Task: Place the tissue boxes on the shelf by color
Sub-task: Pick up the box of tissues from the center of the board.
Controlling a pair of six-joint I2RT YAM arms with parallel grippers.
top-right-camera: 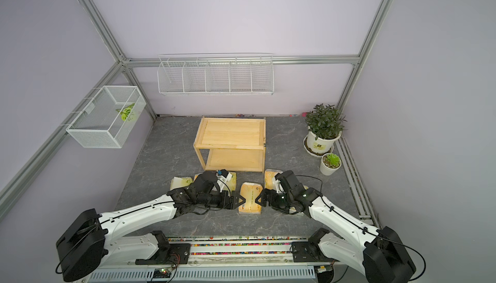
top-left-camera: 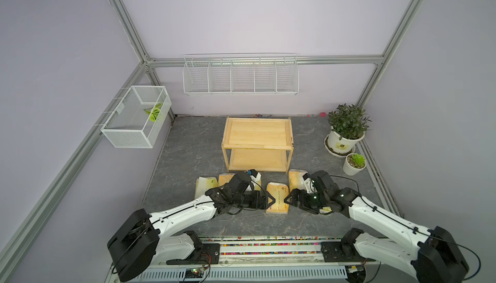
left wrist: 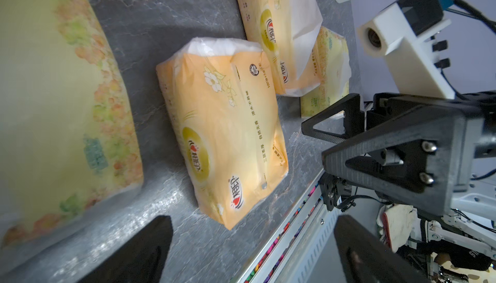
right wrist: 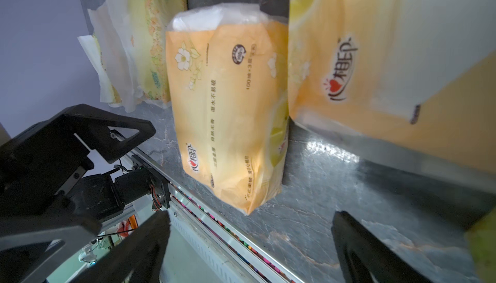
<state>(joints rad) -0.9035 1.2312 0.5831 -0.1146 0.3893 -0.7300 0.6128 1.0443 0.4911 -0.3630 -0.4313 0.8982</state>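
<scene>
An orange-yellow tissue box (top-left-camera: 277, 187) (top-right-camera: 251, 190) lies in the middle of the grey table, in front of the wooden shelf (top-left-camera: 257, 147) (top-right-camera: 230, 147), whose two tiers hold nothing. My left gripper (top-left-camera: 272, 201) (left wrist: 252, 222) and right gripper (top-left-camera: 285, 199) (right wrist: 251, 217) face each other over this box's near half, both open with nothing in them. A pale yellow-green box (top-left-camera: 205, 187) and an orange one (top-left-camera: 225, 179) lie to the left, partly under my left arm. Another orange box (top-left-camera: 295, 181) lies to the right. A pale box (left wrist: 327, 72) shows beside it in the left wrist view.
A white wire rack (top-left-camera: 240, 76) hangs on the back wall. A white mesh basket (top-left-camera: 137, 118) with a green leaf hangs on the left wall. Two potted plants (top-left-camera: 347, 126) (top-left-camera: 354, 163) stand at the table's right edge. A metal rail (top-left-camera: 268, 244) runs along the front.
</scene>
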